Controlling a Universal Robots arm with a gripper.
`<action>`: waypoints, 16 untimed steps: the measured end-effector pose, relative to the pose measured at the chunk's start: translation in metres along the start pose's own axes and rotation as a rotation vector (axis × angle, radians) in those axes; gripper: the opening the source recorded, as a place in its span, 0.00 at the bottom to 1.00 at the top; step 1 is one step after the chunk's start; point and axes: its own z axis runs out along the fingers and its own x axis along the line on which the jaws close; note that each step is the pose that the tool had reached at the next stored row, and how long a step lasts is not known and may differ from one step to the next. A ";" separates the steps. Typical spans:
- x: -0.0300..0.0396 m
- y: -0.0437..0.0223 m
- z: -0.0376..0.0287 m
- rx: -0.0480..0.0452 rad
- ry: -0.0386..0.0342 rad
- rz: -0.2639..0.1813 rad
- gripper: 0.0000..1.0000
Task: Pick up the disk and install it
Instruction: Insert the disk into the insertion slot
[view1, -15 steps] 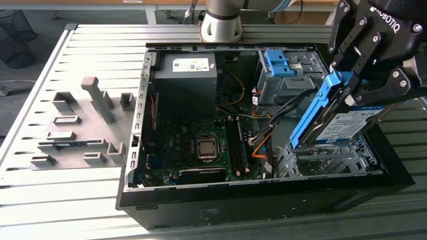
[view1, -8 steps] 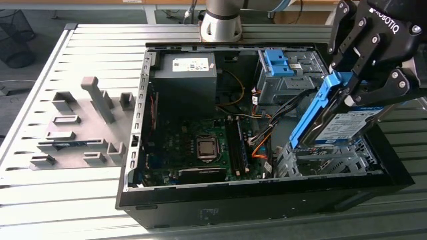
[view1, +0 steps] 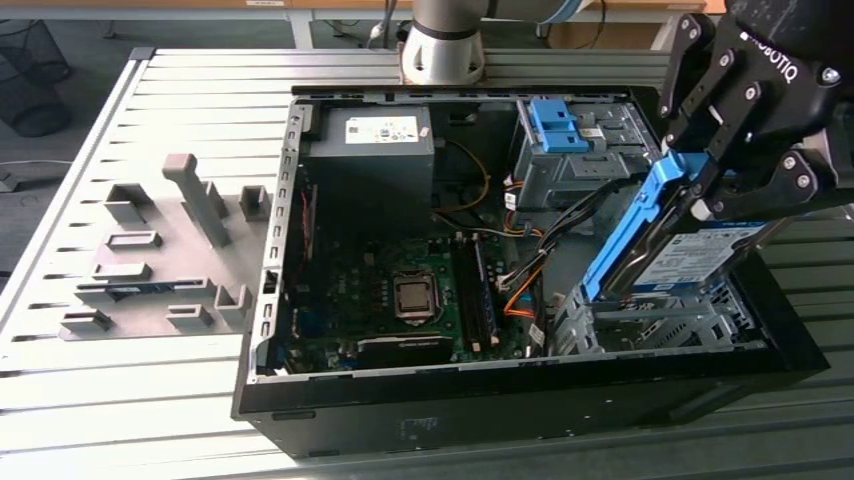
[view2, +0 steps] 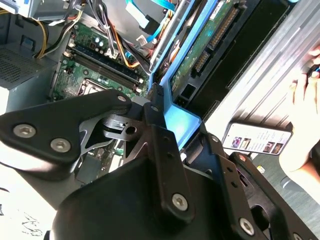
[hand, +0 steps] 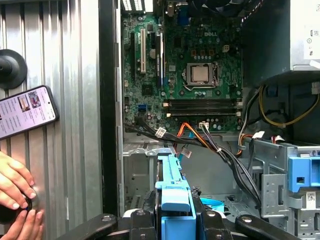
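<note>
My gripper (view1: 717, 188) is shut on the disk (view1: 694, 255), a silver drive with a white-and-blue label in a blue carrier frame (view1: 638, 228). The disk hangs tilted over the metal drive cage (view1: 654, 322) in the open computer case (view1: 534, 388), at the exterior view's right. Its lower edge is at or just inside the cage's top; whether they touch I cannot tell. In the second wrist view the disk's green circuit underside (view2: 210, 35) runs away from the gripper (view2: 167, 117). The first wrist view looks along the blue carrier (hand: 175, 197) between the fingers (hand: 141, 220).
The case holds a motherboard (view1: 400, 290), a grey power-supply box (view1: 374, 150), cable bundles (view1: 534, 270) and a bare blue bracket (view1: 554, 125) on the rear cage. A grey fixture plate (view1: 160, 260) lies beside the case. A person's hands (hand: 15, 192) and a phone (hand: 25, 110) rest on the slatted table.
</note>
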 end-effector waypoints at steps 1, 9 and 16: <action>0.0000 -0.0003 0.0007 0.0000 0.0000 0.000 0.37; 0.0017 -0.0010 0.0051 0.0002 0.0000 0.012 0.37; 0.0019 -0.0010 0.0088 0.0003 0.0002 0.019 0.37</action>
